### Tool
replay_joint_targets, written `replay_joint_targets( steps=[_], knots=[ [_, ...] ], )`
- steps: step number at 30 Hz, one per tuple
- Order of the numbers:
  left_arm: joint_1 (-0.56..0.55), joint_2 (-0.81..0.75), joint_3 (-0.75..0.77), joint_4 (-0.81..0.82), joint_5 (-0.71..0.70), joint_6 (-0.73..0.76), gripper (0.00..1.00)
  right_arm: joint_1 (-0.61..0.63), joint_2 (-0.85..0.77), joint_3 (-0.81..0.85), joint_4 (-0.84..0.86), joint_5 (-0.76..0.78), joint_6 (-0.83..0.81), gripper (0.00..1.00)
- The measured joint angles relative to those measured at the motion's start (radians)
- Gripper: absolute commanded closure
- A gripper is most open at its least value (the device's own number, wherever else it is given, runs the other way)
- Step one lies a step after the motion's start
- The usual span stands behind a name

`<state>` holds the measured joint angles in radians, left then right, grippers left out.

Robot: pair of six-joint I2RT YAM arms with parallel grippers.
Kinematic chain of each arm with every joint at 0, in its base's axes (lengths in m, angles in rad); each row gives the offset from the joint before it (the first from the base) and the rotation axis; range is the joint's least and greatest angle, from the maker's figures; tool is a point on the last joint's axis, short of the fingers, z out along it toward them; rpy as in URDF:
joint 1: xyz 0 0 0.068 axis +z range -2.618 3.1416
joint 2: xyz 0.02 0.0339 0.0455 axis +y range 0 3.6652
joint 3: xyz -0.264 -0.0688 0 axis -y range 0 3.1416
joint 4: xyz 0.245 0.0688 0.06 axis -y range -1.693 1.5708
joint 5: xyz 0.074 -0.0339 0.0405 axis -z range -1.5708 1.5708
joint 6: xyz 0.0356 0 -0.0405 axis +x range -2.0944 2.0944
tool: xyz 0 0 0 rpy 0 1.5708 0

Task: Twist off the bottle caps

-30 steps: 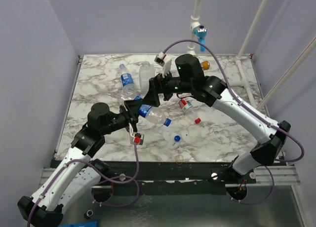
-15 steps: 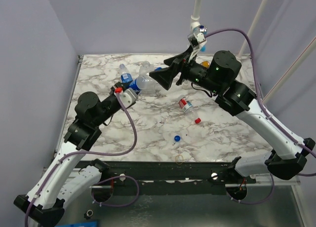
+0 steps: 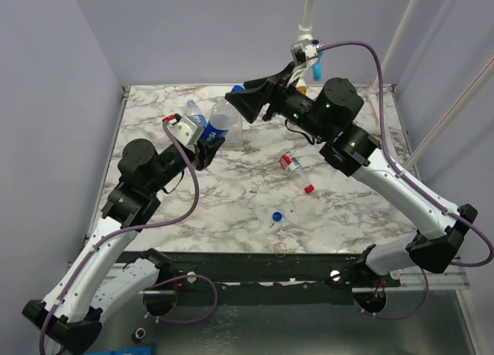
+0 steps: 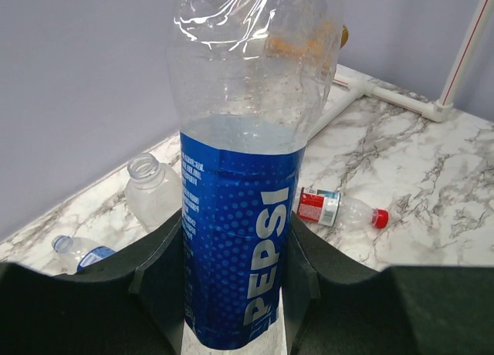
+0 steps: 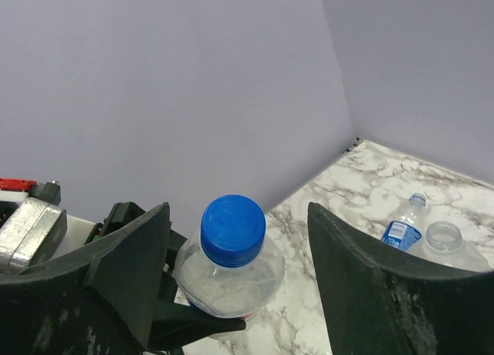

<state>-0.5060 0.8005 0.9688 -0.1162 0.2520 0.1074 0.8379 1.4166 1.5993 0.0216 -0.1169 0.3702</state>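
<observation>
While the left gripper [image 4: 234, 255] clamps the blue-labelled bottle [image 4: 231, 216], neck cropped from its wrist view, the right gripper [image 5: 235, 228] holds its fingers apart, flanking the blue cap [image 5: 232, 230].

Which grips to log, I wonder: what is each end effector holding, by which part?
Left end effector: Pepsi bottle, by its labelled middle. Right end effector: nothing, open around blue cap.

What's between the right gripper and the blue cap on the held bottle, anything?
Nothing visible. The blue cap sits between the right gripper's open fingers with a gap on each side, atop the Pepsi bottle clamped by the left gripper.
</observation>
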Motion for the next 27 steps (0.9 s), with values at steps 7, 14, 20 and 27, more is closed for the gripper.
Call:
replay_joint_targets(
  steps=[7,14,20,27],
  knots=[
    [0.0,-0.006,0.0,0.004,0.0,-0.025,0.7,0.0,0.029,0.0,0.059,-0.024,0.029,0.69],
    [0.002,-0.006,-0.005,0.002,0.008,-0.036,0.01,-0.001,0.046,0.0,0.077,-0.05,0.056,0.92],
    [0.002,0.001,-0.002,0.006,0.062,-0.106,0.01,0.0,0.061,0.0,0.078,-0.085,0.055,0.94],
    [0.002,0.066,0.028,-0.008,0.072,-0.154,0.17,0.001,0.08,0.0,0.069,-0.159,0.034,0.95]
  ],
)
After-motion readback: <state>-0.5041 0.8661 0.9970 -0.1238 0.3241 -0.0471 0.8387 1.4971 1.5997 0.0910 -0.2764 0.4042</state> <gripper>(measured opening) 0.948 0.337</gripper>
